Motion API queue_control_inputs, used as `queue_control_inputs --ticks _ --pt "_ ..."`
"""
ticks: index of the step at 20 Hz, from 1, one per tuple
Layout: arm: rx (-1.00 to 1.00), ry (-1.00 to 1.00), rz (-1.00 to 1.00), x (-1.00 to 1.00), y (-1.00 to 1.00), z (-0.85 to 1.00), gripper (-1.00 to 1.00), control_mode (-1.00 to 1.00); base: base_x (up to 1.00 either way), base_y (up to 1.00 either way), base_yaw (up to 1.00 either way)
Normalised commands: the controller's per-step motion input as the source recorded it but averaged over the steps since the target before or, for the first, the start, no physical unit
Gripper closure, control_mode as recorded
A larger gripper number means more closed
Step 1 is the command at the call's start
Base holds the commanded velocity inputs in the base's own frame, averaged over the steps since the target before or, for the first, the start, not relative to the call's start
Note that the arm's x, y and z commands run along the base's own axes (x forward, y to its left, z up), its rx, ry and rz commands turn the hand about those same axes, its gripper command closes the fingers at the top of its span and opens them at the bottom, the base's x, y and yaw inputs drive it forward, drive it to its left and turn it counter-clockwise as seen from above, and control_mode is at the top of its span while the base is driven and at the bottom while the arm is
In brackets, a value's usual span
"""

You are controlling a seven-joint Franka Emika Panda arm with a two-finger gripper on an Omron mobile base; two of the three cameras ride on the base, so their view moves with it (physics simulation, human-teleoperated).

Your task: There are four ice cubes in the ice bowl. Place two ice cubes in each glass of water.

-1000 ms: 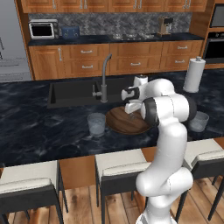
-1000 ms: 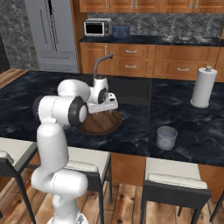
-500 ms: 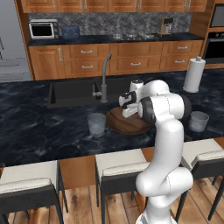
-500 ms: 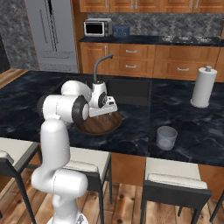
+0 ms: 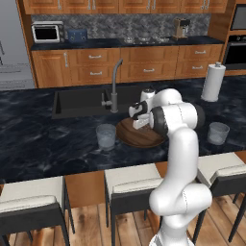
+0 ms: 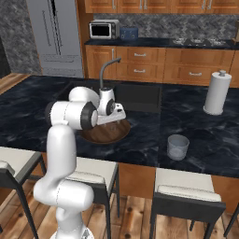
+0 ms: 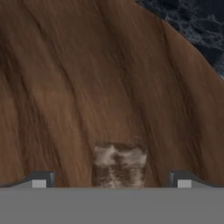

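The ice bowl [image 5: 144, 139] [image 6: 105, 134], wide and of brown wood, sits on the dark counter in front of the sink. My gripper [image 5: 141, 126] [image 6: 112, 120] [image 7: 111, 180] reaches down into it with its jaws wide open. In the hand view one glassy ice cube [image 7: 119, 165] lies on the bowl's wooden floor [image 7: 87, 83] between the two fingertips [image 7: 40, 179], untouched. One glass of water [image 5: 105, 137] stands just left of the bowl. The other glass of water [image 5: 218, 133] [image 6: 178, 146] stands apart to the right, near the counter's front edge.
Behind the bowl are the sink [image 5: 79, 102] and its faucet [image 5: 115, 89]. A tall white paper-towel roll [image 5: 213, 81] [image 6: 217, 92] stands at the back right. Stools [image 5: 129, 185] line the counter's near side.
The hand has gone down and a little to the left into the bowl. The jaws have stayed open, and the bowl and glasses have not moved.
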Motion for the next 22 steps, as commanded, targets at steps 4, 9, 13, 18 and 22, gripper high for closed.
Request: queue_control_inputs --ticks 4,9,13,18,22 --pt "0.00 0.00 0.00 0.26 0.00 -0.16 -1.00 -1.00 0.00 0.00 0.00" --pt "0.00 0.02 0.00 0.14 0.00 -0.16 -1.00 -1.00 0.00 0.00 0.00" --pt "0.00 0.04 0.00 0.00 0.00 -0.17 -1.00 -1.00 0.00 0.00 0.00" --pt "0.00 0.04 -0.01 0.11 0.00 -0.16 -1.00 -1.00 0.00 0.00 0.00" --pt "0.00 0.02 0.00 0.01 0.00 0.00 -1.00 -1.00 0.00 0.00 0.00"
